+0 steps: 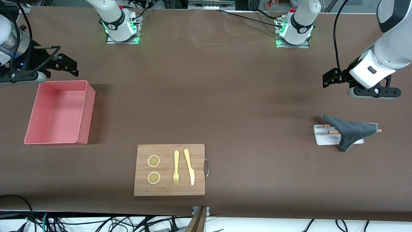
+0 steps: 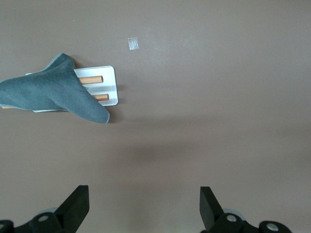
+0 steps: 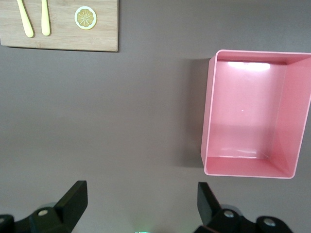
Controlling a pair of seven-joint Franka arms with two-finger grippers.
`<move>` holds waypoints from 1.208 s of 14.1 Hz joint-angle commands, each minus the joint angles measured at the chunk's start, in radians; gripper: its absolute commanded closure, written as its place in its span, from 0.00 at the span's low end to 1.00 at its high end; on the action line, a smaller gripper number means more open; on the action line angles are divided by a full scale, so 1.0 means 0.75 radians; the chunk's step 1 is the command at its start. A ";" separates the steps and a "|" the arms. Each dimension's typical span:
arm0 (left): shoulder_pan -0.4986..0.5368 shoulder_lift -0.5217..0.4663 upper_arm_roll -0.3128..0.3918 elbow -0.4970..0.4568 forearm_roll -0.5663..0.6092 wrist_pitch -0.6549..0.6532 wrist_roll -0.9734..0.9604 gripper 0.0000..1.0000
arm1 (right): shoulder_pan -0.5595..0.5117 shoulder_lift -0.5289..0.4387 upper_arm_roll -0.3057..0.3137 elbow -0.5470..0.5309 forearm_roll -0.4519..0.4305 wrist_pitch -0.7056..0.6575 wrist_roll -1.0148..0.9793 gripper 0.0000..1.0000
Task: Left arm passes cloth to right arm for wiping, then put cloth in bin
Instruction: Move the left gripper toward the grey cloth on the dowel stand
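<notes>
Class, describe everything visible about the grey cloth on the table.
The cloth is soft dark grey fabric with a paler stitched edge, crumpled into a pointed, draped shape. It lies over a small white tray and two wooden chopsticks, whose ends poke out, one corner reaching the brown table. It sits toward the left arm's end; no gripper touches it.

Chopsticks [image 1: 333, 131] mostly under cloth [image 1: 352, 131]

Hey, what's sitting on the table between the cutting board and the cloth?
Nothing: in the front view only bare brown table lies between the cutting board and the cloth.
</notes>
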 commanded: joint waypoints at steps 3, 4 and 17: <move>0.014 0.027 -0.002 0.043 -0.014 -0.014 0.025 0.00 | -0.003 -0.042 0.001 -0.040 0.017 -0.010 -0.001 0.00; 0.016 0.029 -0.002 0.043 -0.014 -0.014 0.015 0.00 | -0.005 -0.042 0.001 -0.040 0.017 -0.010 -0.001 0.00; 0.014 0.115 -0.008 0.039 0.031 -0.107 0.011 0.00 | -0.005 -0.042 0.001 -0.040 0.017 -0.008 -0.011 0.00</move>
